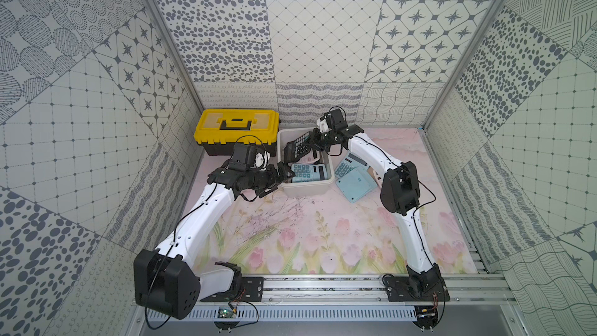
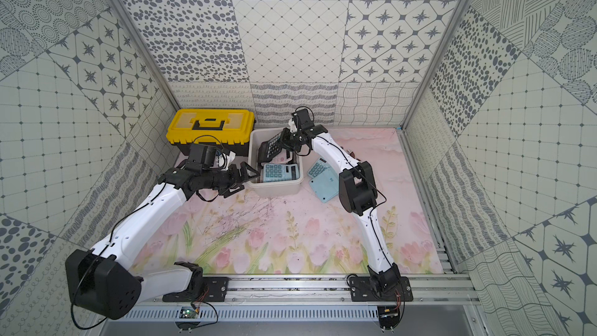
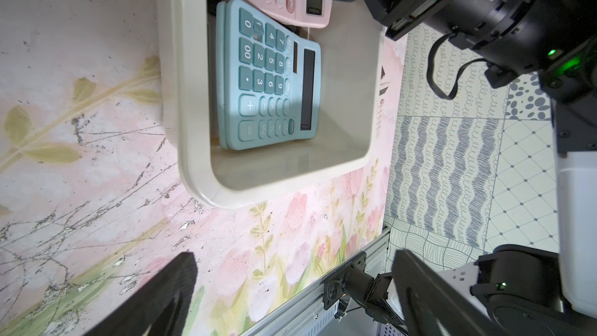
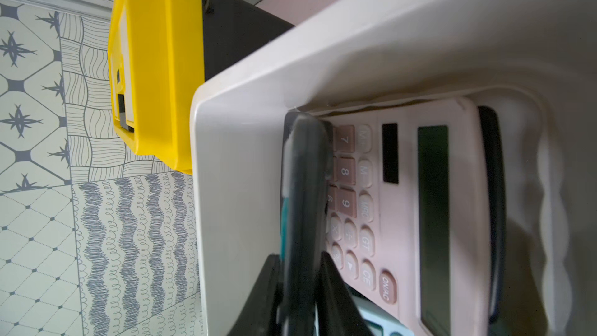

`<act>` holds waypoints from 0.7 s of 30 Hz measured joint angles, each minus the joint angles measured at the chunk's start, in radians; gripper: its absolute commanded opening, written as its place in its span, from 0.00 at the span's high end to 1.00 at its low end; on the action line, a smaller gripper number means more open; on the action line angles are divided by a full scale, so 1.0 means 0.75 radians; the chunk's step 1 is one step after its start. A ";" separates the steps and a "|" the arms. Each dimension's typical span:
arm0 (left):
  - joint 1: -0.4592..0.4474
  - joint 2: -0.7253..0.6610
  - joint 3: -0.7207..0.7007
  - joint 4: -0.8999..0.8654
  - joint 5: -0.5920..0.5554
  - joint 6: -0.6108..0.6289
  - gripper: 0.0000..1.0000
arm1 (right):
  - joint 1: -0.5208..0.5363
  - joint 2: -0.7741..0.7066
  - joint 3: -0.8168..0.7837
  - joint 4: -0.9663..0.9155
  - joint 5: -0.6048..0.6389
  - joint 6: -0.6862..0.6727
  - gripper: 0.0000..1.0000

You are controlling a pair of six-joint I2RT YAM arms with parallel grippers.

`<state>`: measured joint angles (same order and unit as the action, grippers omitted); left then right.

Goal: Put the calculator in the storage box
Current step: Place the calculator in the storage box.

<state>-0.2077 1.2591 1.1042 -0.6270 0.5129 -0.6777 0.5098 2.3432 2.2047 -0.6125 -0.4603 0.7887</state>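
A black calculator (image 1: 298, 148) (image 2: 270, 149) hangs tilted over the far half of the off-white storage box (image 1: 307, 189) (image 2: 274, 189). My right gripper (image 1: 315, 143) (image 4: 298, 256) is shut on its edge, one finger on each face. In the right wrist view the calculator (image 4: 303, 189) runs along the box wall (image 4: 242, 156), above a pink calculator (image 4: 387, 205) lying inside. A blue calculator (image 1: 307, 171) (image 3: 268, 75) lies in the near half of the box. My left gripper (image 1: 277, 181) (image 3: 294, 258) stands open and empty beside the box's left front corner.
A yellow-lidded black toolbox (image 1: 237, 127) stands just left of the box against the back wall. Two more blue calculators (image 1: 350, 164) (image 1: 355, 184) lie on the flowered mat right of the box, partly under my right arm. Patterned walls close in three sides.
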 measured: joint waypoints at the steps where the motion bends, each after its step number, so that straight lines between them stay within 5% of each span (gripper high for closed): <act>1: 0.000 -0.010 0.000 -0.006 0.000 0.000 0.00 | -0.001 0.000 0.013 -0.007 0.002 -0.007 0.65; 21: -0.036 -0.150 -0.029 -0.036 0.011 -0.065 0.00 | -0.161 -0.103 0.029 -0.062 -0.003 -0.057 0.55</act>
<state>-0.2348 1.1469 1.0824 -0.6540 0.5209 -0.7265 0.3889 2.2662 2.2265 -0.6586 -0.4622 0.7456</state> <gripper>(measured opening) 0.997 0.439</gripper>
